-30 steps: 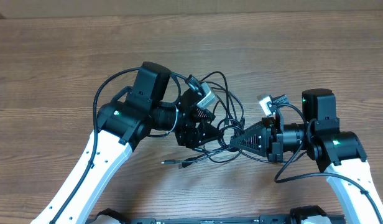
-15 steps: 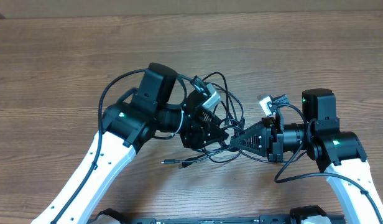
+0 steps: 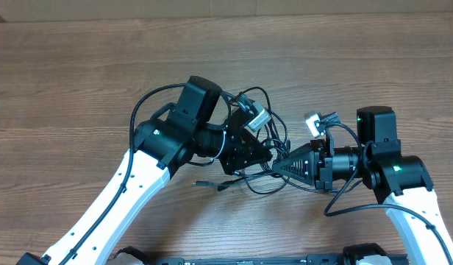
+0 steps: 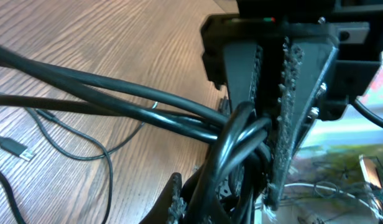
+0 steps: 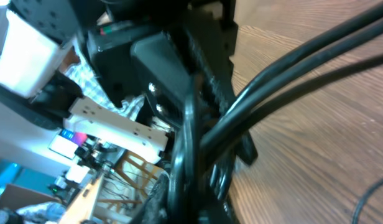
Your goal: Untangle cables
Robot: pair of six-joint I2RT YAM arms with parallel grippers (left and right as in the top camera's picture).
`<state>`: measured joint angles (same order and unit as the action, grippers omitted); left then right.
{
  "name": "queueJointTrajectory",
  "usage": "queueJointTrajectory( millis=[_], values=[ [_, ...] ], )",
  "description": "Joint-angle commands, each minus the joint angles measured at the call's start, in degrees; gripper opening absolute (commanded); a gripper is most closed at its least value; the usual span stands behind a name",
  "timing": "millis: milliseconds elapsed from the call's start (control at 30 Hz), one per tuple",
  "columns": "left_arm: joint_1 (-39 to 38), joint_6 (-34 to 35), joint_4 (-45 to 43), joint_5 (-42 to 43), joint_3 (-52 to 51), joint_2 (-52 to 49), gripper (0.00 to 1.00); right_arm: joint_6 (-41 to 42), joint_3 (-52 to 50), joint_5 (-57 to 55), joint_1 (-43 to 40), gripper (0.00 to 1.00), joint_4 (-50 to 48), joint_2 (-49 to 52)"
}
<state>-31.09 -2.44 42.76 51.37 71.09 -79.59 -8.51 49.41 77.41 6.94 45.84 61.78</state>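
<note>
Cables (image 3: 279,132) hang in a knotted bunch above the middle of the table (image 3: 79,73), caught between the two arms, with loose loops fanning out on the far side and two plug ends (image 3: 204,182) dangling free in the air toward the robot. The left gripper (image 3: 266,156) reaches in from the left with its fingers closed together on strands at the heart of the knot. The right gripper (image 3: 279,168) meets it almost tip to tip from the other side. In the left wrist view its toothed fingers (image 4: 290,106) stand close together with a dark loop wedged at them, so it appears to be clamped on the cables too, though the clutter so near the lens makes that hard to be sure of. Holding the bundle from opposite sides makes sense, I judge: each arm can anchor one part so that drawing apart would loosen the crossing. No box, tray or other container shows anywhere in view
</note>
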Motion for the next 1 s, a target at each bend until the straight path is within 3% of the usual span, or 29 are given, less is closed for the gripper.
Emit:
queueJointTrajectory(
  millis=[0, 33, 67, 100, 433, 967],
  values=[
    [0.98, 5.64, -0.52, -10.08, 0.66, -0.68, 0.04, 6.99, 0.07, -13.07, 0.24, 0.12, 2.56, -0.63],
    [0.98, 7.45, -0.09, -12.90, 0.66, -0.63, 0.04, 9.92, 0.07, -17.29, 0.24, 0.35, 3.19, -0.63],
    [0.96, 9.14, 0.37, -15.21, 0.66, -0.52, 0.04, 13.07, 0.07, -22.16, 0.22, 0.88, 3.98, -0.63],
    [0.96, 10.56, 1.01, -17.46, 0.66, -0.48, 0.04, 15.21, 0.07, -26.34, 0.22, 1.00, 4.76, -0.63],
    [0.90, 10.58, 4.59, -17.03, 0.66, -0.44, 0.04, 20.74, 0.07, -36.59, 0.24, 1.00, 5.11, -2.14],
    [-8.90, 8.00, -1.84, -14.27, 0.66, -0.44, 0.04, 22.16, 0.07, -54.55, 0.24, 1.00, 8.87, -19.78]
  ],
)
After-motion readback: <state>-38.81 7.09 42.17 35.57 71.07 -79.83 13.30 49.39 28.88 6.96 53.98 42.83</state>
